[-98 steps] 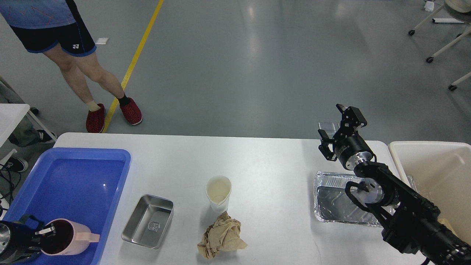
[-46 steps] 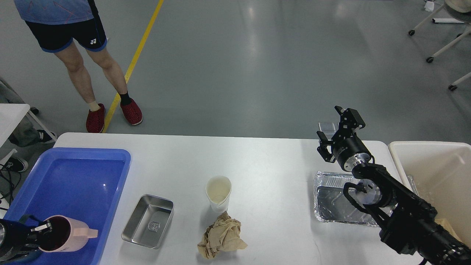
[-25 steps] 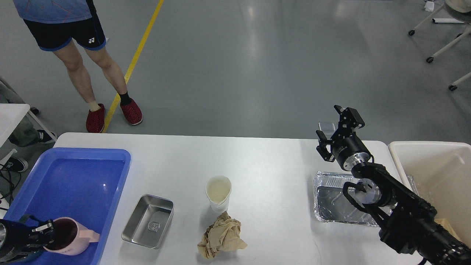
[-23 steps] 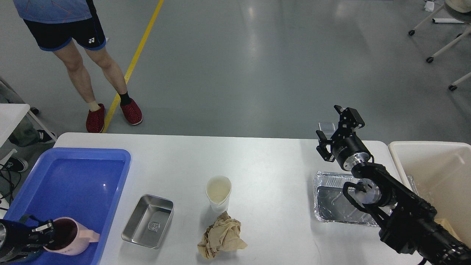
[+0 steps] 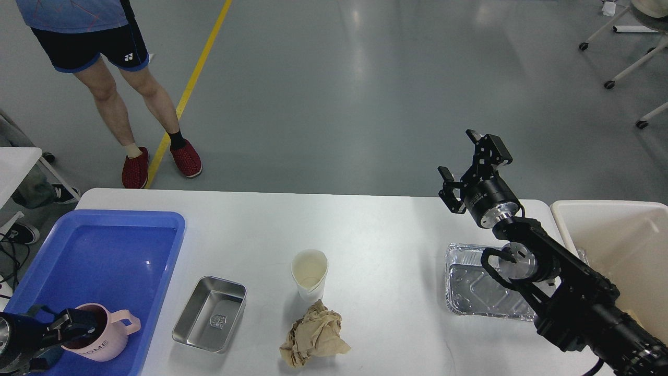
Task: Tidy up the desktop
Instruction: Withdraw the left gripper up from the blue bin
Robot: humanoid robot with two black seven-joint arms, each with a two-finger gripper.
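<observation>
The white desktop (image 5: 376,230) fills the lower half of the head view. On it are a white paper cup (image 5: 309,272), a crumpled brown paper (image 5: 314,335), a small steel tray (image 5: 210,313) and a foil tray (image 5: 480,287). A pink mug (image 5: 102,340) stands upright in the blue tray (image 5: 104,245) at the near left. My left gripper (image 5: 70,325) is at the mug's rim, shut on it. My right gripper (image 5: 459,154) is open and empty, raised over the table's far right edge, above and beyond the foil tray.
A beige bin (image 5: 616,240) stands off the table's right end, behind my right arm. A person (image 5: 104,57) in red shoes stands beyond the far left corner. Another white table's corner (image 5: 15,162) is at the left. Chair wheels are at the far right.
The pink mug has gone from tilted to upright and now rests in the blue tray, still at my left gripper. My right gripper has risen and moved a little left and away.
</observation>
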